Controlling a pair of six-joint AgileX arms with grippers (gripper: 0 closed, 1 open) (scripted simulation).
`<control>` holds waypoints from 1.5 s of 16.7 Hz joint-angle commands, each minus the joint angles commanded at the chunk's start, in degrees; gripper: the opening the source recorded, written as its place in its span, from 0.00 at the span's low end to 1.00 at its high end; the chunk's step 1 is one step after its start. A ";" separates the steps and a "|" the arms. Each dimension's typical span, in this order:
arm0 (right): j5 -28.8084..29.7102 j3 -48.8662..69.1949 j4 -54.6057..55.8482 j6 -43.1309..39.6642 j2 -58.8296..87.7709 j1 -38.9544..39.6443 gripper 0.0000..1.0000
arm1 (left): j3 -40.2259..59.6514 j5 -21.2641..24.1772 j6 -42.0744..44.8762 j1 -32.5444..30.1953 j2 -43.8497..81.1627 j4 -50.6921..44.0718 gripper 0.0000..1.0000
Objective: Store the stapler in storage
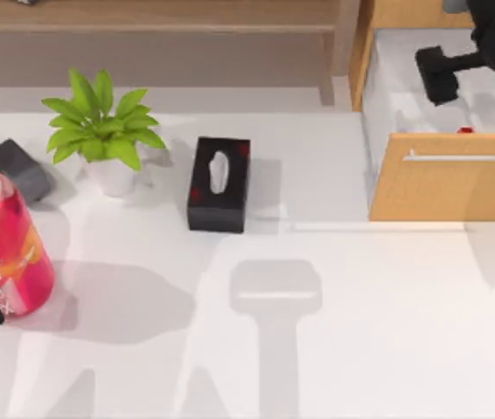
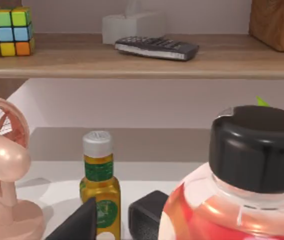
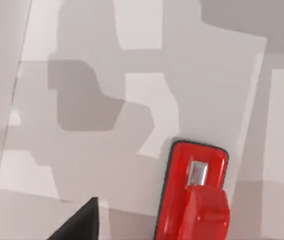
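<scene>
Stapler (image 3: 194, 197) lies inside open drawer (image 1: 448, 179); right gripper (image 1: 439, 74) above drawer, jaws' state cannot tell. Left arm parked beside pink bottle (image 1: 7, 249).

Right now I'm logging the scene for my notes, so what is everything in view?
stapler: one, red, lying on the white floor inside the open drawer.
drawer: one, light wood with silver bar handle, pulled open at the table's far right.
tissue box: one, black, mid-table.
potted plant: one, green in white pot, left of the tissue box.
bottle: one, pink-red with black cap, left edge.
dark block: one, grey, behind the bottle.
shelf: one, wooden, carrying a colour cube, remote and white tissue box.
oil bottle: one, yellow.
fan: one, pink.
right gripper: black, above the drawer.
left gripper: dark fingers, by the bottle.
</scene>
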 joint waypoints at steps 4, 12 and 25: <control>1.13 -13.87 21.23 -11.24 -10.58 3.92 1.00 | 0.00 0.00 0.00 0.00 0.00 0.00 1.00; 3.03 -50.05 75.97 -39.27 -21.81 16.79 1.00 | 0.00 0.00 0.00 0.00 0.00 0.00 1.00; 15.87 -94.43 148.07 -81.38 -14.08 15.67 1.00 | 0.00 0.00 0.00 0.00 0.00 0.00 1.00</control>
